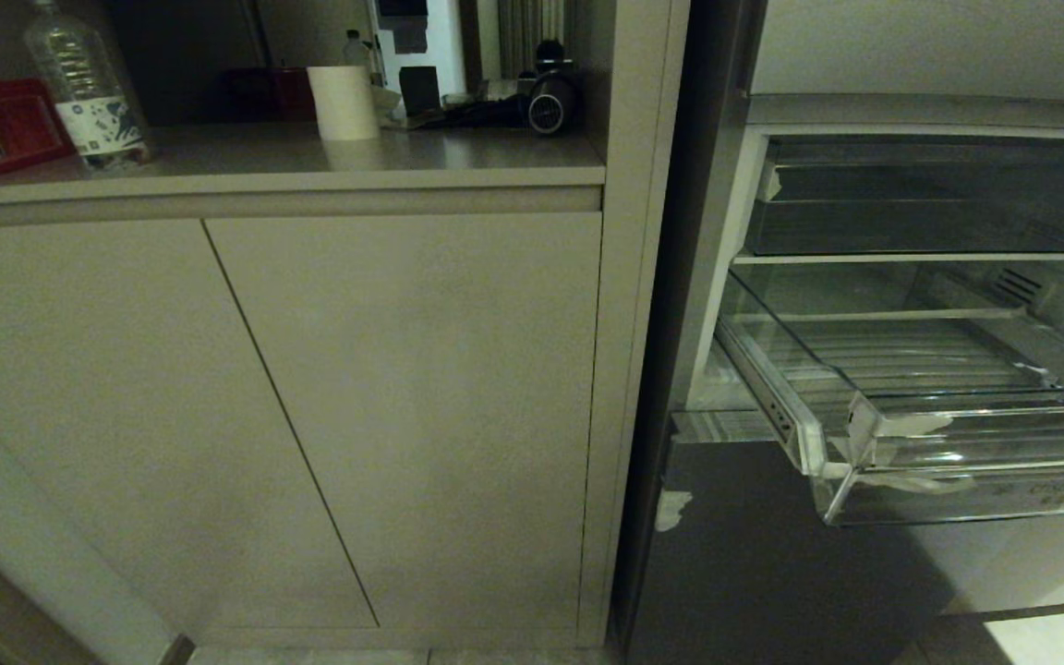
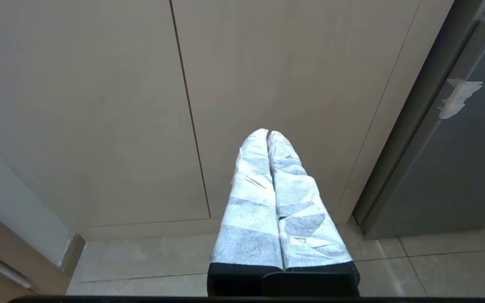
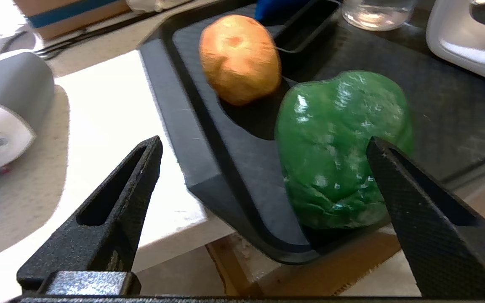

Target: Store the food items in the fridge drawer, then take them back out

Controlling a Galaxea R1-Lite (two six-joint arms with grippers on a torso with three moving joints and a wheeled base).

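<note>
Two food items lie on a black textured plastic tray (image 3: 209, 139): one smooth orange-brown ball-shaped fruit (image 3: 239, 59) and one glossy green bell pepper (image 3: 331, 147), close together, the pepper nearer the tray's front corner. Spread wide and holding nothing, the right hand (image 3: 263, 143) hangs just before the pepper; one black finger (image 3: 415, 206) overlaps the pepper's flank in the right wrist view, though contact cannot be told, while the other stands over the white surface (image 3: 107, 139) beside the tray. One clear glass (image 3: 377, 12) and one white moulded container (image 3: 470, 38) stand at the tray's far side.

One wide, shallow, clear plastic fridge drawer (image 1: 920, 434) with a ribbed floor and white tape scraps on its front corner is pulled out of the open fridge, with no food in the part seen. One darker smoky bin (image 1: 929, 199) sits above it.

Pressed together and empty, the tape-wrapped left hand (image 2: 268, 136) points at the beige cabinet doors (image 2: 267, 75).
</note>
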